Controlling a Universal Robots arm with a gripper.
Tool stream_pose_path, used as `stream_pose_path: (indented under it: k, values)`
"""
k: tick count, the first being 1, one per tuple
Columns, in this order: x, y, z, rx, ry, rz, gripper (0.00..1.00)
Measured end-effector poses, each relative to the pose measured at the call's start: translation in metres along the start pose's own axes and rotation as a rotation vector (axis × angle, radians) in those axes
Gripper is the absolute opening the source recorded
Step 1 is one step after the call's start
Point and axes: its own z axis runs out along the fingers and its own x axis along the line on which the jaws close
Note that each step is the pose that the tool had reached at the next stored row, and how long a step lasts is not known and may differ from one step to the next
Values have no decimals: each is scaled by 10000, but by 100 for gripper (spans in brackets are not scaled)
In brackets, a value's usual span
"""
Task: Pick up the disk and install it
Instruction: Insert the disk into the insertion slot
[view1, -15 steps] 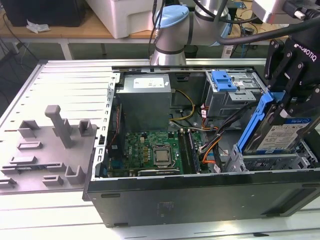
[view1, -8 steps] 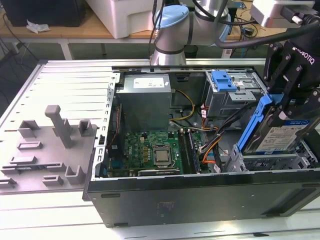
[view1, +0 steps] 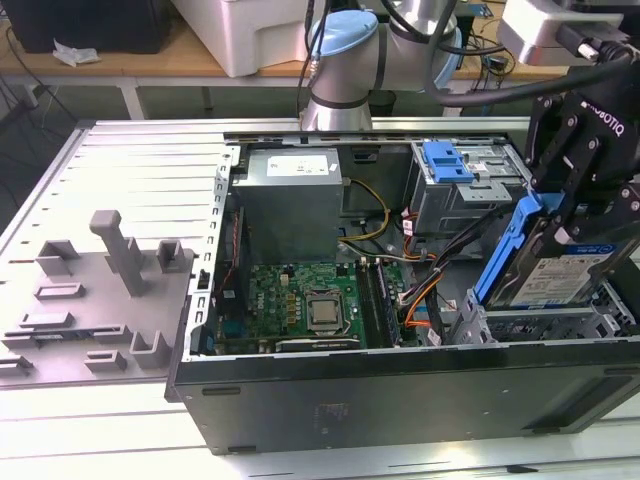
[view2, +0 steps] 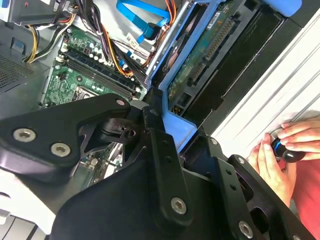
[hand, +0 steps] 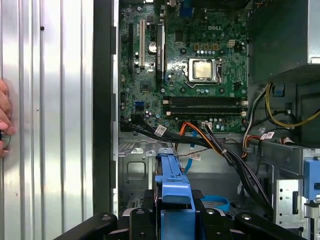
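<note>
Gripper (view1: 568, 215) clamps the disk (view1: 560, 275) by its blue frame, tilted over the bay (view1: 530, 325) just below; leveling it with the bay rails should help it seat cleanly.

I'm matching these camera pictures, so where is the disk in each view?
Exterior view: the disk, tilted, at the exterior view's right.
Second wrist view: the disk, circuit side showing, beside the motherboard.
First wrist view: the disk, blue frame edge-on.
Shared landmark: the motherboard.

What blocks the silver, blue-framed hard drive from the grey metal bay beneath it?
Nothing visible does: the black pincer holds the silver blue-framed hard drive tilted over the grey metal bay.
</note>
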Motion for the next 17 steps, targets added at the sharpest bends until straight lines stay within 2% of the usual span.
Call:
stream_pose_path:
  k: [17]
  values:
    - [3, -1, 109, 0, 0, 0, 37]
